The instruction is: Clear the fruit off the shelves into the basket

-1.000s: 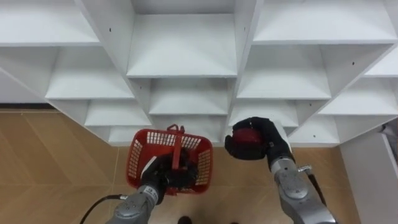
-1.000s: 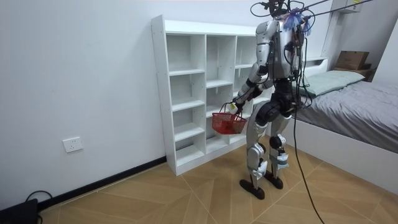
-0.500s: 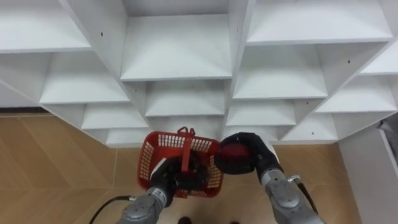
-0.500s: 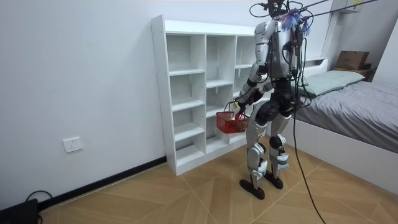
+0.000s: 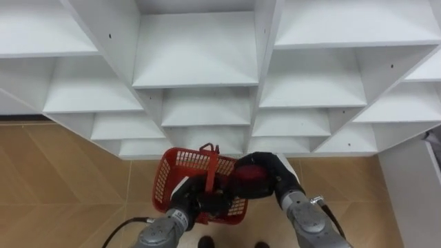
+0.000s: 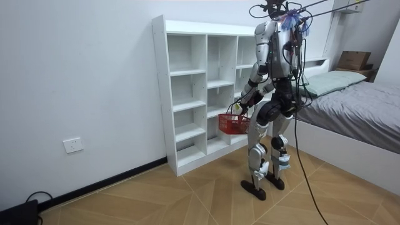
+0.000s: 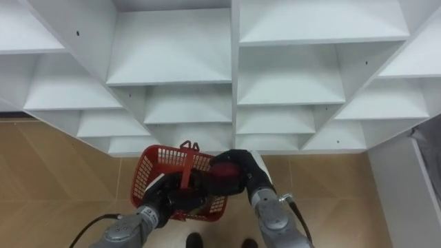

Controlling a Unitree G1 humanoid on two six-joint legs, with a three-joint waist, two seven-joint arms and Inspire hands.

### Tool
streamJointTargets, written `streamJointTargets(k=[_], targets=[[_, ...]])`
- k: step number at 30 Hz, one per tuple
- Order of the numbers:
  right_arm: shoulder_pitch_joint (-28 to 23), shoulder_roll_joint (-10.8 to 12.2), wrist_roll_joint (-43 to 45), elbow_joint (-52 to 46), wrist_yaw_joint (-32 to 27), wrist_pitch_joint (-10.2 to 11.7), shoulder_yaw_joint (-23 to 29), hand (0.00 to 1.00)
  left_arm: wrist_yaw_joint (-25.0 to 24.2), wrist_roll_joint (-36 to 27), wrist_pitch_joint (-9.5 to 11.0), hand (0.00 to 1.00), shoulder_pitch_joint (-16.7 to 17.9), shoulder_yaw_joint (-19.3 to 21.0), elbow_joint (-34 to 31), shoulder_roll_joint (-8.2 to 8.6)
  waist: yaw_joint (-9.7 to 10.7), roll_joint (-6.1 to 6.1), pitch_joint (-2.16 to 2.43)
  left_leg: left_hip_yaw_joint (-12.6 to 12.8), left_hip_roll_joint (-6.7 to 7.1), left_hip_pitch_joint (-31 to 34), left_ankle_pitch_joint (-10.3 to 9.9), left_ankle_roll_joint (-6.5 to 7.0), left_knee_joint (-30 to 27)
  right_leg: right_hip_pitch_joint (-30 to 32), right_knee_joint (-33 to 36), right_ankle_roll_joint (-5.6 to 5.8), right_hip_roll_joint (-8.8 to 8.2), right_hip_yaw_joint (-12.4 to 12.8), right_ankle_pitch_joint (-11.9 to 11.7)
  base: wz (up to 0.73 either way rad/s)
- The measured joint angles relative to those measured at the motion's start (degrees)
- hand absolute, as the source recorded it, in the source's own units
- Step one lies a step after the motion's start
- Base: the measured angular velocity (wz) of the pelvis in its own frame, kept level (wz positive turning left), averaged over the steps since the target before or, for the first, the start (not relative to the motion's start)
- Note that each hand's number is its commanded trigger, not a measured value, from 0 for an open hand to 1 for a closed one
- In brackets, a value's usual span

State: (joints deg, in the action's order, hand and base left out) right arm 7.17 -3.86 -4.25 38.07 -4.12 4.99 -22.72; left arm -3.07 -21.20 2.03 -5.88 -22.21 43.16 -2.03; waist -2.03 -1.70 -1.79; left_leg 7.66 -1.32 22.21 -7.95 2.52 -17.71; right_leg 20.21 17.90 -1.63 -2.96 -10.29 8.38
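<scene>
Right hand (image 5: 270, 176) has carried its red fruit (image 5: 249, 183) over the left hand (image 5: 195, 202)'s basket (image 5: 165, 184).

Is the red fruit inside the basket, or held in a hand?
Held: the right hand's fingers curl round the red fruit at the basket's right rim; the left hand grips the basket.

You can read no text, label, number or sign here, neither on the white shelf unit (image 5: 204, 60), the red basket (image 5: 165, 182) nor the wall socket (image 6: 73, 145).
</scene>
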Motion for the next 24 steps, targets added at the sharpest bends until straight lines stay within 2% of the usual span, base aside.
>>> streamJointTargets(k=[2, 17, 20, 23, 24], targets=[[0.0, 0.0, 0.0, 0.0, -0.1, -0.1, -0.3, 1.0, 0.0, -1.8, 0.0, 1.0, -0.1, -0.7, 0.0, -0.22, 0.0, -0.47, -0.36, 0.0, 0.0, 0.2, 0.0, -0.01, -0.1, 0.2, 0.1, 0.0, -0.02, 0.0, 0.0, 0.0], [3.0, 0.2, -0.3, 4.0, 0.1, -0.2, -0.4, 0.98, 0.0, -1.8, 0.0, 1.0, -0.9, -1.2, 0.0, -0.27, 0.2, -0.46, -0.38, 0.1, 0.02, 0.7, 0.1, -0.12, -0.3, 1.0, 0.7, -0.08, -0.08, 0.4, 0.3, 0.0], [3.0, 0.2, -0.3, 4.0, 0.1, -0.2, -0.4, 0.85, 0.0, -1.8, 0.0, 1.0, -0.9, -1.3, 0.0, -0.29, 0.2, -0.43, -0.38, 0.2, 0.02, 0.7, 0.1, -0.11, -0.5, 1.0, 0.8, -0.08, -0.09, 0.5, 0.3, 0.0], [3.1, 0.2, -0.3, 4.0, 0.1, -0.6, -0.4, 0.41, 0.0, -1.8, 0.0, 1.0, -0.9, -1.7, 0.0, -0.49, 0.2, -0.42, -0.39, 0.2, 0.0, 0.8, 0.1, -0.11, -0.6, 1.0, 0.8, -0.08, -0.08, 0.5, 0.3, 0.0], [3.1, 0.2, -0.3, 4.0, 0.1, -0.8, -0.3, 0.07, 0.0, -1.8, 0.0, 1.0, -0.9, -1.7, 0.0, -0.53, 0.2, -0.43, -0.38, 0.2, 0.0, 0.8, 0.1, -0.11, -0.7, 1.0, 0.8, -0.08, -0.08, 0.5, 0.3, 0.0]])
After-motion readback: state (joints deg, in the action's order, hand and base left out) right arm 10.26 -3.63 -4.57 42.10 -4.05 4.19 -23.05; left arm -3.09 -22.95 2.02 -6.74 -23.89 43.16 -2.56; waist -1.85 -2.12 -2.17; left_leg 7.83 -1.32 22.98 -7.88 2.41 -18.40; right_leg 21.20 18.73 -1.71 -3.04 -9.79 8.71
